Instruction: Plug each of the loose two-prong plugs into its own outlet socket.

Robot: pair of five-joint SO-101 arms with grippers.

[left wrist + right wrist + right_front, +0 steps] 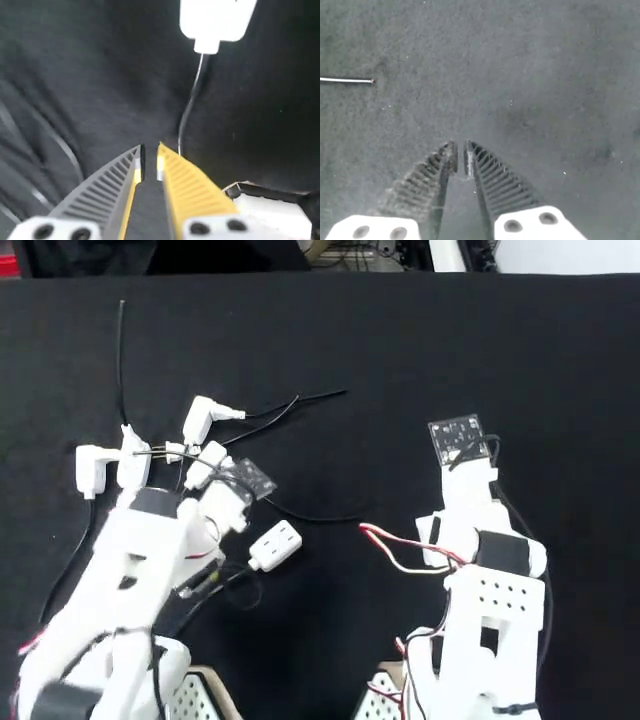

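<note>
Much black cloth [545, 75] surrounds right end effector [460, 156].

A robotics lab: a black-draped bench [400, 340] with a left arm [130, 570] and a right arm [490, 580] mounted at its near edge, cabling [350, 252] beyond the far edge.

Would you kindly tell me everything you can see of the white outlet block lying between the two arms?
The white rectangular plastic outlet block lies flat on the black cloth-covered table, angled diagonally in the high view. Dark slots show on its upward face, with no plug in them. It sits between the arms, beside the left arm; a black wire runs by its lower end, though contact cannot be told.
</note>
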